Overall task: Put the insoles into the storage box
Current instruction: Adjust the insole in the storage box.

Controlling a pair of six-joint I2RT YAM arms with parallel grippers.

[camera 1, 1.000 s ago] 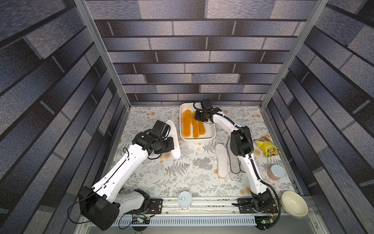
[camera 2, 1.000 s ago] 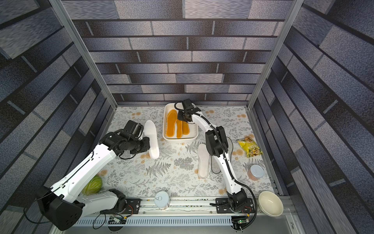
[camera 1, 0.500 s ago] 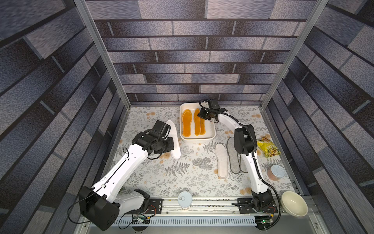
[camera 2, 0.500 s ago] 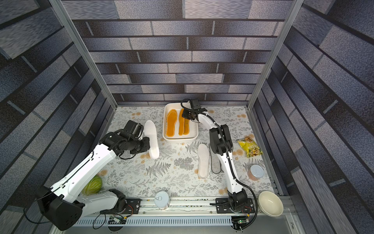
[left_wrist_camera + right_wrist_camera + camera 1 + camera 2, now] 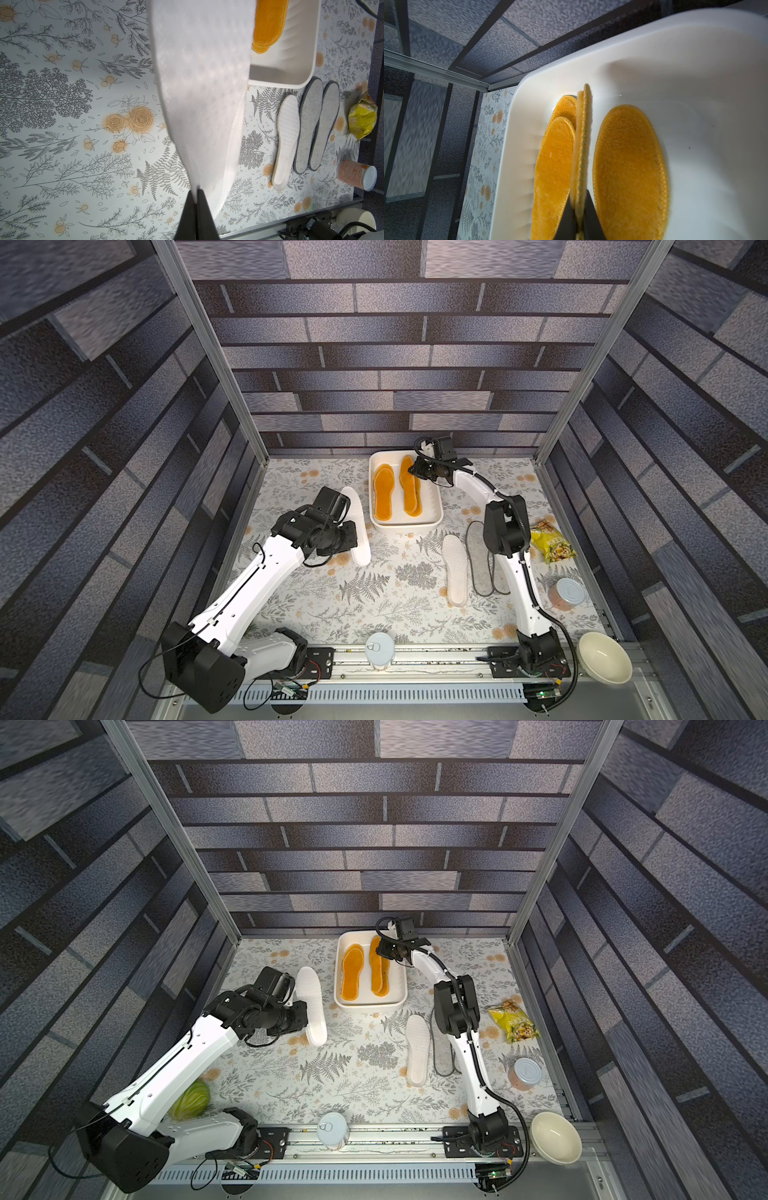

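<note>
The white storage box stands at the back of the table. Orange insoles lie in it. My right gripper is over the box's far end, shut on the heel of one orange insole, which shows edge-on between two others. To the left of the box, my left gripper is shut on a white foam insole, lifted above the table. Another white insole and two grey felt ones lie right of centre.
My right arm crosses over the grey insoles in both top views. A yellow snack bag and a can sit at the right edge. A second can, a cream bowl and a green cabbage are near the front rail.
The right gripper has shifted slightly over the box's far end and its jaws have closed on the orange insole. The left arm and its white insole have stayed put.
</note>
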